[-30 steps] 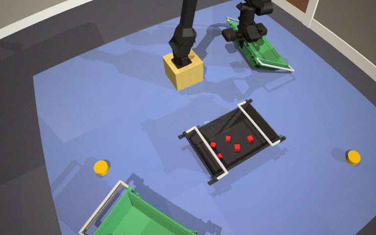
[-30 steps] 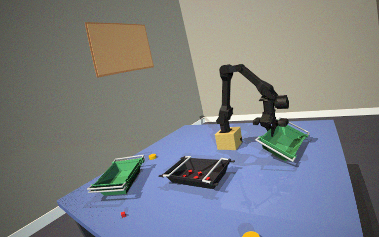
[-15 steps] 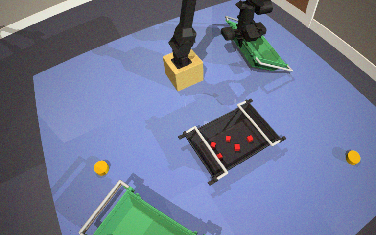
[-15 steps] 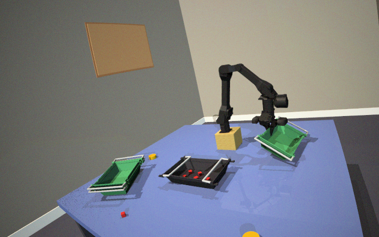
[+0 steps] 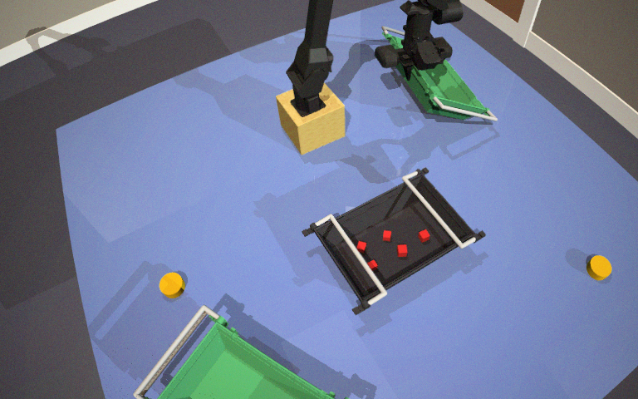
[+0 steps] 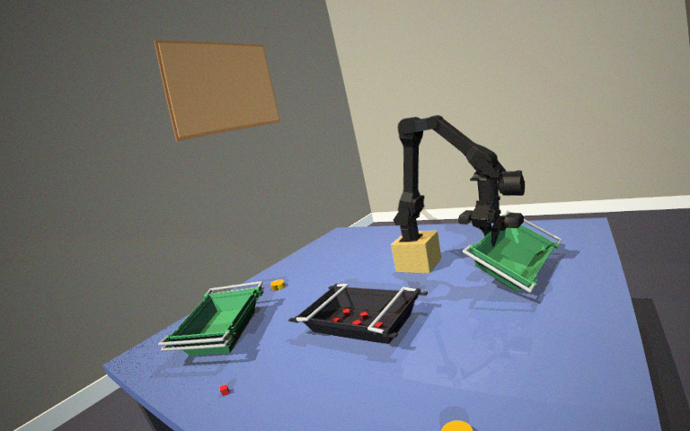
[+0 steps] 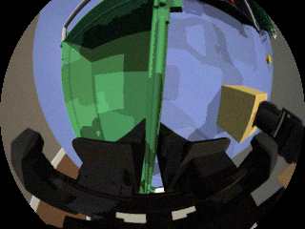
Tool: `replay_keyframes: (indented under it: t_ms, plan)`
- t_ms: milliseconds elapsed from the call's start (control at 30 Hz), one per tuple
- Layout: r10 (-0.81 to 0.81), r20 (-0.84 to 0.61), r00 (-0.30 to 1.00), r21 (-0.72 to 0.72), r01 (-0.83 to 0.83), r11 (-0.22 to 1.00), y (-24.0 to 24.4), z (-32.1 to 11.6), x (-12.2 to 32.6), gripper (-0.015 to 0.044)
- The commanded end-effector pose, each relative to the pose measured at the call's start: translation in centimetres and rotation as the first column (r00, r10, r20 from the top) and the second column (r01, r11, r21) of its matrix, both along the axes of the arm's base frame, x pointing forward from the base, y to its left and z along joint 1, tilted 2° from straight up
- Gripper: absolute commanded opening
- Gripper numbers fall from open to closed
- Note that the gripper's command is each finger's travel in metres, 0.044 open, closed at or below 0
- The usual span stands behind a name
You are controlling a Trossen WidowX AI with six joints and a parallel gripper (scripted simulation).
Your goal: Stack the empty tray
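Note:
The black tray holds several red blocks. Its left bar and right bar both lie in across its top. My gripper is shut on one long side of the empty green tray, at the right of the robot base. That tray is tilted, its gripped side high and its far side low; I cannot tell whether its low edge touches the table. Its near bar stands out over its end.
Another green tray with bars at its ends stands on the left. Yellow discs lie on both sides. A loose red block lies at the front left. The arm rises from a wooden block.

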State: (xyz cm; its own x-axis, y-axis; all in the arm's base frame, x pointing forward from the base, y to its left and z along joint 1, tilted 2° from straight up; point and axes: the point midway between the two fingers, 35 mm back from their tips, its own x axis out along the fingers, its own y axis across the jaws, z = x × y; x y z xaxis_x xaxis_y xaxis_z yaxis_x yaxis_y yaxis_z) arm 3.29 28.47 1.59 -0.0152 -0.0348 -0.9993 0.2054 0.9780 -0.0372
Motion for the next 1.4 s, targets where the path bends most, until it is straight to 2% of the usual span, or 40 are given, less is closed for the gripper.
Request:
replay_keyframes:
  t_ms: [0,700,1367]
  plan:
    - [0.001,0.006,1.0,0.033,-0.001,0.999,1.4,1.4,0.2,0.0]
    - [0.001,0.007,1.0,0.036,-0.001,0.999,4.9,10.1,0.7,0.0]
    - [0.001,0.007,1.0,0.036,-0.001,0.999,4.9,10.2,0.7,0.0]
